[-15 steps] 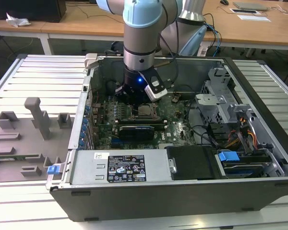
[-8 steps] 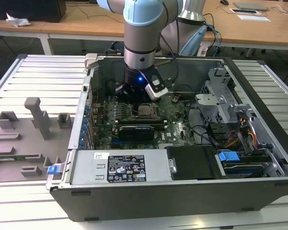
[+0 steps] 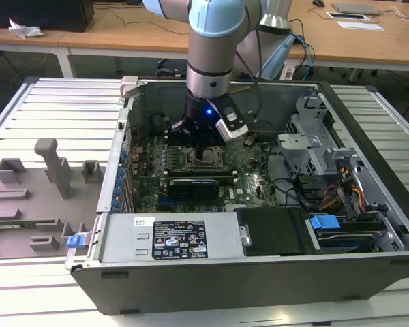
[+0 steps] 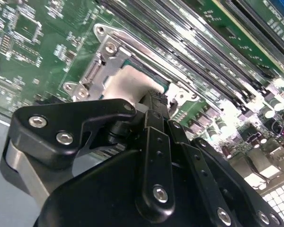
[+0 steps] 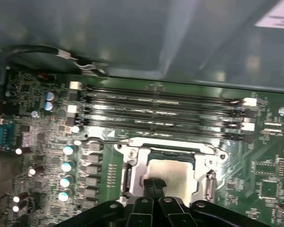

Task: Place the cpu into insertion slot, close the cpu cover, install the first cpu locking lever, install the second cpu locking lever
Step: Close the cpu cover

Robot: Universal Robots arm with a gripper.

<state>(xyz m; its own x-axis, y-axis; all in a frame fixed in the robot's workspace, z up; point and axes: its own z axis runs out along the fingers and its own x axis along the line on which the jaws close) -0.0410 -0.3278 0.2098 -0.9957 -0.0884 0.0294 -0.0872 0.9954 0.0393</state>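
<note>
Jaws pressed together; black gripper (image 5: pixel 155 183) tips low over pale silvery-beige square cpu (image 5: pixel 177 170), seated in steel-rimmed square insertion slot (image 5: pixel 132 157) on green motherboard (image 5: pixel 270 189).

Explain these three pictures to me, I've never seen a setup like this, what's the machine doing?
It's a robot arm reaching into an open computer case lying on a table. One picture comes from a camera off the arm; the other two come from cameras near its wrist, looking past the black gripper. Under it sits the green motherboard with a steel-rimmed slot, and the pale square cpu lies in that slot. The fingers look closed together just over the cpu, seemingly gripping nothing.
</note>
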